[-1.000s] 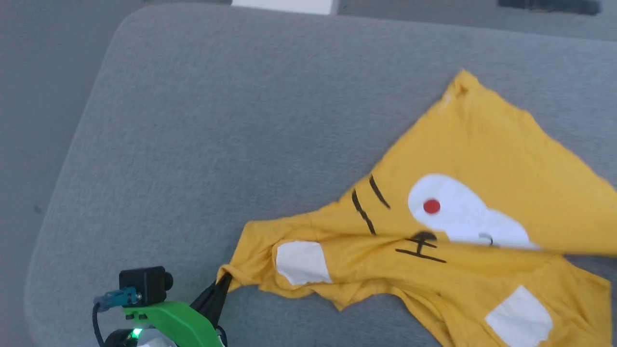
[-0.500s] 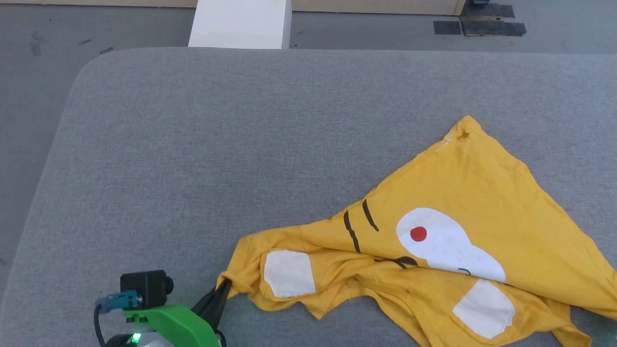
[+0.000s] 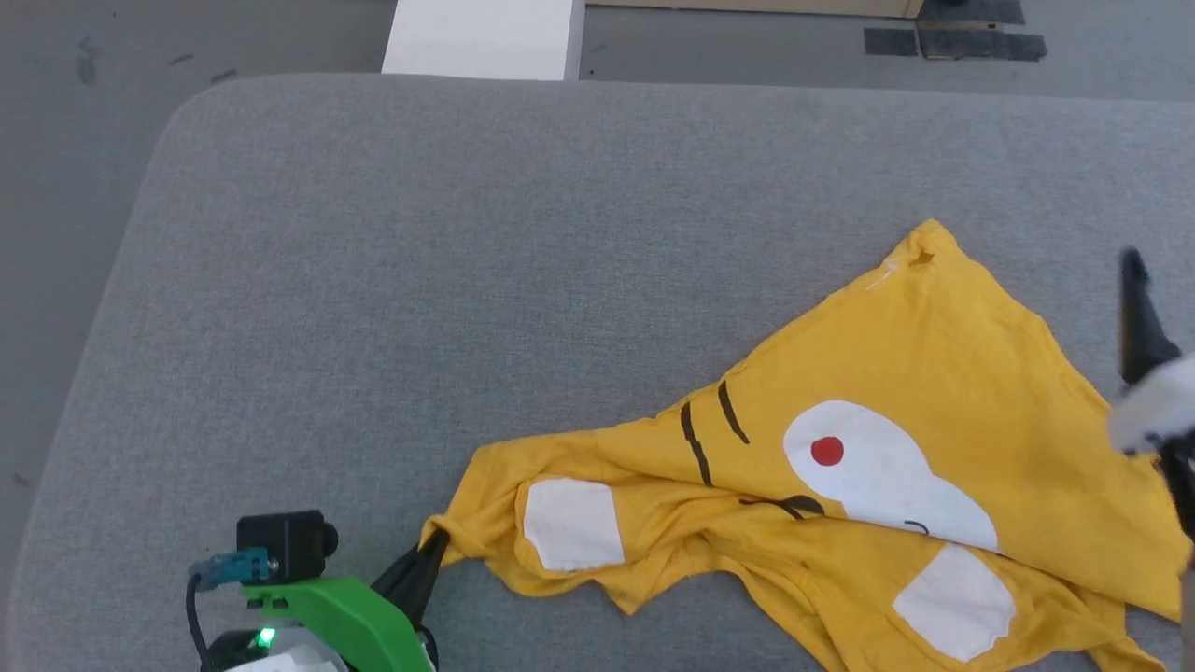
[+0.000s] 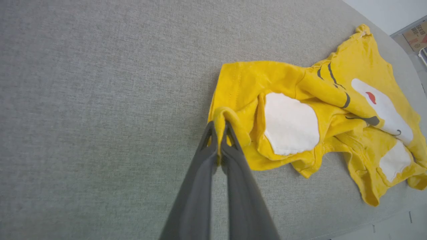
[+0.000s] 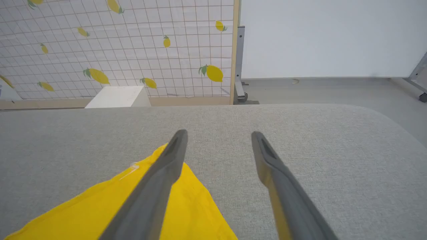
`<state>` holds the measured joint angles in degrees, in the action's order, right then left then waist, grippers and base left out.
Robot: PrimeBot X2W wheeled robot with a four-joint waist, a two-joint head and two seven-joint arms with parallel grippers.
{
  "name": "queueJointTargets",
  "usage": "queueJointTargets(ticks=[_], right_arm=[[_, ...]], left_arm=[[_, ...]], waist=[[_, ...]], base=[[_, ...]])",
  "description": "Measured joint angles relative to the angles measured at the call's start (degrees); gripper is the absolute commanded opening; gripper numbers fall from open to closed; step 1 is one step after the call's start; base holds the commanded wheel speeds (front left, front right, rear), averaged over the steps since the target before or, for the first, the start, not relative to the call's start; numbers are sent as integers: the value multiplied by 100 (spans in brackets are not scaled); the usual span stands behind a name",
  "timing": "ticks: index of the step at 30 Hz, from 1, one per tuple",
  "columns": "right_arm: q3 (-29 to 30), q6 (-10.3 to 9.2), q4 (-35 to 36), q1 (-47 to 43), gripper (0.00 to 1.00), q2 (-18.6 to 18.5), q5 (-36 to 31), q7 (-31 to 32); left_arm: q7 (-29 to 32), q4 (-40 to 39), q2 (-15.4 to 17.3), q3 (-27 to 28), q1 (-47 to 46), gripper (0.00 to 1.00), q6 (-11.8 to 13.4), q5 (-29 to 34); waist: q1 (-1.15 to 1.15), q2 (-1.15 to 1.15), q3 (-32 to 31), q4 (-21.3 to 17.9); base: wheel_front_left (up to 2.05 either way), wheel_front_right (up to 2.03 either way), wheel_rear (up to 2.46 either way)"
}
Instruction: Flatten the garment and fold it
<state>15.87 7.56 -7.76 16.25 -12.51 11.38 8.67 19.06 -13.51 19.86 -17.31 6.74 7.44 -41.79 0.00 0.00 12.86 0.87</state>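
The garment [image 3: 934,373], a mustard-yellow T-shirt with white patches, black lines and a red dot, lies crumpled on the right half of the grey padded table [image 3: 420,280]. My left gripper [image 3: 431,551] is shut on the garment's near-left corner; in the left wrist view the yellow cloth [image 4: 290,123] is pinched between the tips of the left gripper [image 4: 220,126]. My right gripper [image 5: 218,135] hovers open and empty by the garment's right edge. One dark right finger [image 3: 1135,308] shows at the head view's right edge.
A white box [image 3: 481,37] stands on the floor beyond the table's far edge, with dark tape patches [image 3: 952,42] to its right. A lemon-printed screen [image 5: 116,43] stands behind. The table's far-left corner is rounded.
The right gripper has opened and come into the head view at the right edge. The garment's right side has settled on the table. The head camera has shifted; the left gripper keeps its hold.
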Motion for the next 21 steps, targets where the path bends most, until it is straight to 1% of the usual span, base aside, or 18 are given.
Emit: queueJointTargets(ticks=[2,4,8,10,14,21], right_arm=[[-393,0,-324,353,100,-107,31,-241],[-672,0,-694,677,100,-202,30,-315],[-1095,0,-1499,1335,100,-311,-19,-165],[-1212,0,-1894,1633,100,-343,-63,75],[-1318,0,-2605,2170,100,-423,-264,811],[-1128,0,-3301,2865,100,-436,-728,2123]], left_arm=[[-2,27,-4,-22,-99,0,-40,0],[-4,56,-12,-35,-187,0,-44,0],[-47,124,-45,-77,-333,0,-92,1],[-51,163,-70,-104,-405,0,-114,1],[-80,229,-116,-148,-524,0,-140,3],[-158,315,-196,-224,-602,0,-209,3]], waist=[[0,0,50,46],[0,0,99,99],[0,0,223,230],[0,0,290,306],[0,0,446,474],[0,0,729,726]], base=[[0,0,0],[0,0,0],[0,0,0],[0,0,0],[0,0,0],[0,0,0]])
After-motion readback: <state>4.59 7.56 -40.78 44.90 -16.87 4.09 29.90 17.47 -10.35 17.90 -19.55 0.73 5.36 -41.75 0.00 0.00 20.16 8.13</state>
